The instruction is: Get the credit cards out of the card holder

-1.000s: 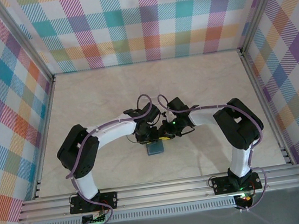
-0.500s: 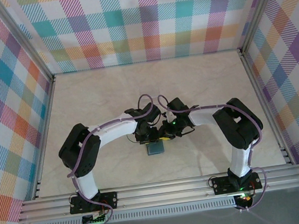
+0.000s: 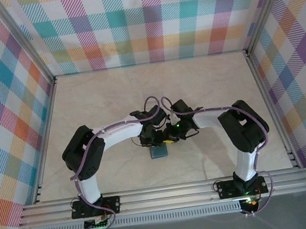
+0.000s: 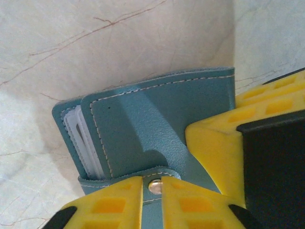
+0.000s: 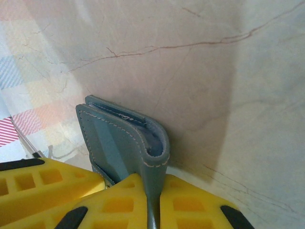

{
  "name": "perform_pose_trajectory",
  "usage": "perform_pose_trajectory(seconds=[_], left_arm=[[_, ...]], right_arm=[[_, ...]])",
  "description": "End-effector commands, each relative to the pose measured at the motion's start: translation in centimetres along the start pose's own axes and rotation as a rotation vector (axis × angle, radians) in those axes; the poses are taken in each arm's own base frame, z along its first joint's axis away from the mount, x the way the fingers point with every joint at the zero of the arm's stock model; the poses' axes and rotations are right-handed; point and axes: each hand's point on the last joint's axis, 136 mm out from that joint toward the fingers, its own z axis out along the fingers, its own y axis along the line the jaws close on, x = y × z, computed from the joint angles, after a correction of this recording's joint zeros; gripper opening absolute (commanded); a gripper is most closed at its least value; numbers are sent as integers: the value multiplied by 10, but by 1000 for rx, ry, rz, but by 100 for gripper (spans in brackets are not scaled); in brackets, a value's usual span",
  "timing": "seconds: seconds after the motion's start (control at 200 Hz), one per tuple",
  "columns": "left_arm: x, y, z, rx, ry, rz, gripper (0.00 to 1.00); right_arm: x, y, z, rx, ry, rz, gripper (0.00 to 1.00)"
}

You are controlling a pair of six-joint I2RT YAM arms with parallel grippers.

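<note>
The folded teal card holder [image 3: 159, 152] is mid-table between the two wrists, edges of the pale credit cards [image 4: 82, 136] peeping from its open side. The left gripper [image 4: 152, 187] is closing on its snap strap [image 4: 153, 177], the right gripper [image 5: 151, 188] clamped on its folded edge, with bare marbled table [image 3: 205, 85] beyond

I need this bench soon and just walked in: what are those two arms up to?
Both arms are working on a teal wallet in the middle of the table. The left gripper is closing on its snap strap, and the right gripper clamps one edge. Pale cards sit tucked inside, their edges showing at the open side, so none is out yet.
</note>
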Motion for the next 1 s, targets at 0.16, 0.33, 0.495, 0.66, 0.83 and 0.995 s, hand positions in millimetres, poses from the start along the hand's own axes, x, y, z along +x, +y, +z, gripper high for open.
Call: perform_pose_trajectory(seconds=[0.16,0.33,0.495,0.66,0.83,0.995], left_arm=[[13,34,-3,-160,2,9,8],[8,32,-19,-127,-64,11,6],[2,13,-37,4,-142,81,12],[4,-1,-45,91,-161,166,21],[9,-14,-46,169,-151,221,31],[17,-8,-34,148,-106,250,31]], right_arm=[[6,-7,-5,48,10,40,8],[6,2,-11,17,1,42,7],[9,13,-15,-25,20,68,7],[10,20,-18,-44,34,75,8],[12,22,-18,-75,66,122,7],[13,27,-18,-103,83,143,5]])
